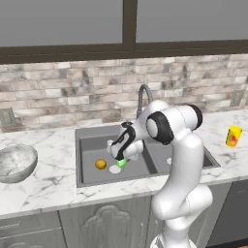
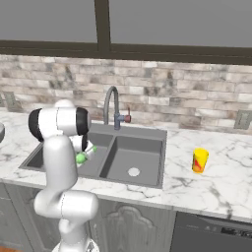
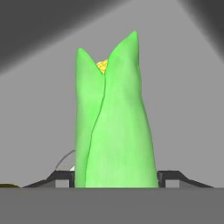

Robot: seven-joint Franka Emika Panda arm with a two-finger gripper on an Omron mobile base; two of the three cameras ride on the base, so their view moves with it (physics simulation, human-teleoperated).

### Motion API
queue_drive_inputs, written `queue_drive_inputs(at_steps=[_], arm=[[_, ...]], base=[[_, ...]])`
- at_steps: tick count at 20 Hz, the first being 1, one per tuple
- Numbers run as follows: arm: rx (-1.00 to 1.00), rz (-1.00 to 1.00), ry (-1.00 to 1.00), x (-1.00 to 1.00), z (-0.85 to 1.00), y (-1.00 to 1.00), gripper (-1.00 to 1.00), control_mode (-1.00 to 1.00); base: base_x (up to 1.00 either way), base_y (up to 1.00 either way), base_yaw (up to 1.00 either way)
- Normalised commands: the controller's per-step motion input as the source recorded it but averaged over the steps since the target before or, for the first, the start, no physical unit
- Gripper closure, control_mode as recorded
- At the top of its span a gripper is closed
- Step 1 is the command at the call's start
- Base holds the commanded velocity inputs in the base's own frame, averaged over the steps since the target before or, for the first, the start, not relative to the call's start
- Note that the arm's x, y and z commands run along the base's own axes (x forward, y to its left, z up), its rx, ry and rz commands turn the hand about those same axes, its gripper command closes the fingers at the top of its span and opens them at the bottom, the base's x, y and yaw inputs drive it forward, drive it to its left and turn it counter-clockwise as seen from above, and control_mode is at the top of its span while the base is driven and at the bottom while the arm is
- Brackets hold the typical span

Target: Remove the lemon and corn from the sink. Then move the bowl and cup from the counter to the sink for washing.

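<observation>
Green, smooth tapered corn (image 3: 114,122) sits clamped between the gripper (image 3: 116,177) fingers.

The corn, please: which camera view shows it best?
The hand view: the corn stands large between the gripper's fingertips, green husk split, yellow kernels at its tip. The left base view shows a green bit under the hand; the right base view a green spot behind the arm.

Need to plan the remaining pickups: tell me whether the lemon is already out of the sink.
No: in the left base view the lemon lies on the floor of the sink's left basin, beside the corn at the hand.
</observation>
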Motion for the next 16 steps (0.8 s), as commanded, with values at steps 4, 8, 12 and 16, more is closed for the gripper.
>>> queue_drive_inputs(at_steps=[4,8,12,16], arm=[[0.00,0.00,0.00,-0.14,0.40,0.00,1.00,-1.00],[0.00,0.00,0.00,-0.16,0.41,0.02,1.00,-1.00],[0.00,0.00,0.00,-0.13,0.43,0.10,1.00,-1.00],[0.00,0.00,0.01,-0.14,0.43,0.10,1.00,-1.00]], base=[[0.00,0.00,0.00],[0.00,0.00,0.00],[0.00,0.00,0.00],[0.00,0.00,0.00]])
